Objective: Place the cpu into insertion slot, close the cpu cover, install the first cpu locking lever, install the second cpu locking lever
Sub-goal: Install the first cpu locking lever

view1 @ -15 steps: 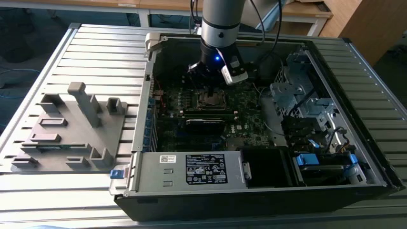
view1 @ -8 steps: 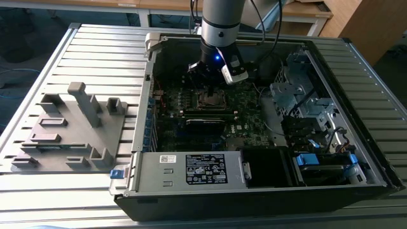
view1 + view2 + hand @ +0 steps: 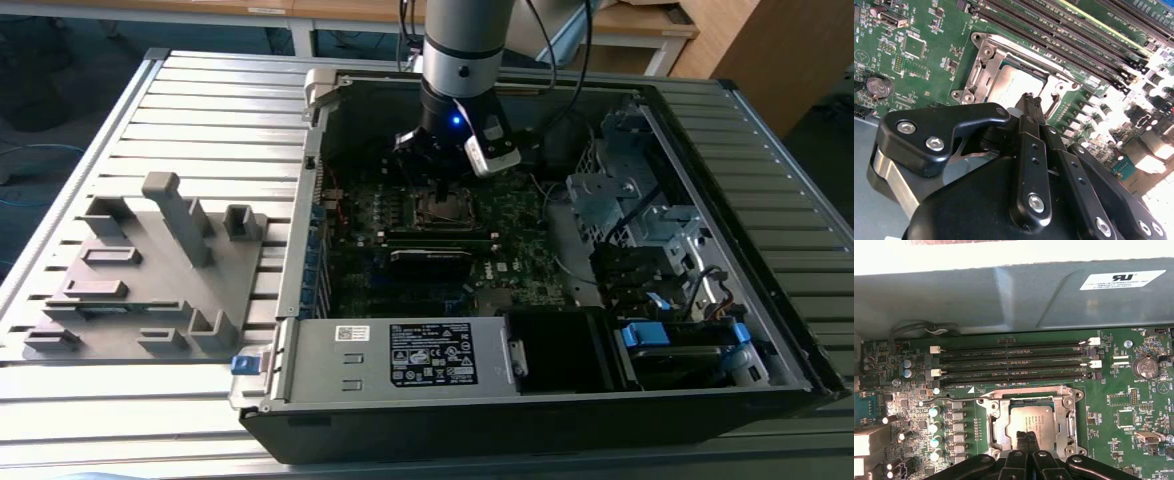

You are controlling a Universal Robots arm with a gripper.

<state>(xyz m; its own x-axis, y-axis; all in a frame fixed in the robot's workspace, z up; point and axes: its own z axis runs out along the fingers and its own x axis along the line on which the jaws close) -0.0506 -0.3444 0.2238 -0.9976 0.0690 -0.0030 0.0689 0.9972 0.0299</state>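
Slats of a metal table (image 3: 120,420) run along the near edge. The table carries a grey moulded fixture (image 3: 147,270) on the exterior view's left and an open computer case (image 3: 534,435) on its right. Just inside the case's near wall sits a grey power supply (image 3: 400,352) with a white label. To the exterior view's right of it is a drive bay (image 3: 674,342) with blue parts.

Farther in lies the green motherboard (image 3: 521,275). Its long black memory slots (image 3: 1014,362) lie between the power supply and the insertion slot (image 3: 445,210), which sits about mid-board. The cpu (image 3: 1035,416) is seated in that slot with its dull silver top facing up. The cpu cover (image 3: 1070,407) lies down around it, so the chip shows through the frame's window. A thin metal locking lever (image 3: 949,399) runs out from one corner of the socket past a row of capacitors (image 3: 934,428); I cannot tell whether it is latched.

The gripper (image 3: 1027,437) hangs straight over the socket. Its fingers (image 3: 1030,112) are drawn narrow, tips together with nothing between them, and point at the cpu's top near one edge of the window. Whether they touch it I cannot tell.

Above the gripper the arm (image 3: 467,45) rises toward the far side. There, cables (image 3: 567,60) drape over the case's far wall, and wooden desks (image 3: 641,20) stand beyond.
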